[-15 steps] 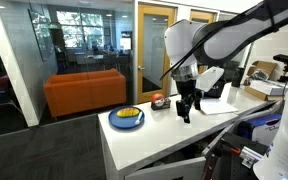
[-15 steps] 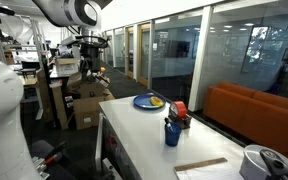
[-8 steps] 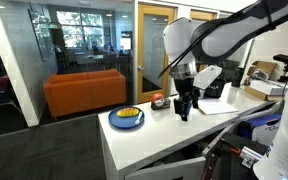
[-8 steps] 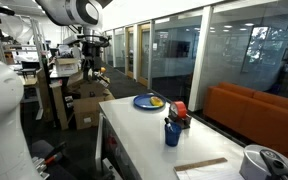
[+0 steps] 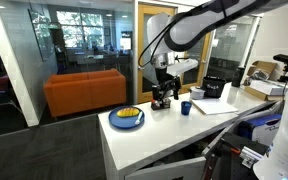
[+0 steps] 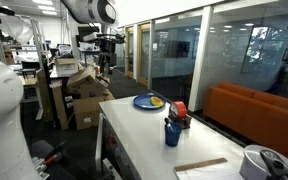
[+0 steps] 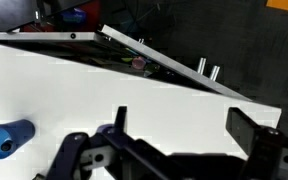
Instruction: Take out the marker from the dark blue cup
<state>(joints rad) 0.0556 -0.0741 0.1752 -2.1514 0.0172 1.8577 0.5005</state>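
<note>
The dark blue cup [image 5: 185,108] stands on the white table [image 5: 154,138], right of my gripper [image 5: 162,96]. In an exterior view the cup [image 6: 172,133] has a thin dark marker [image 6: 169,120] sticking up from its rim. The wrist view shows the cup [image 7: 6,138] at the lower left, well to the side of my gripper [image 7: 184,125]. The fingers are spread wide with only bare table between them. My gripper hangs above the table between the cup and the blue plate. In an exterior view my gripper [image 6: 108,66] is small and far off.
A wide blue plate [image 5: 126,118] with yellow contents lies near the table's left end, also seen in an exterior view [image 6: 148,101]. A dark reddish tape dispenser [image 6: 180,110] stands just behind the cup. Papers [image 5: 222,106] and a black box [image 5: 214,88] lie to the right. The table edge [image 7: 164,68] is close.
My gripper has moved away from above the dark blue cup, leftward in an exterior view, toward the plate. The cup, hidden behind the gripper before, now shows.
</note>
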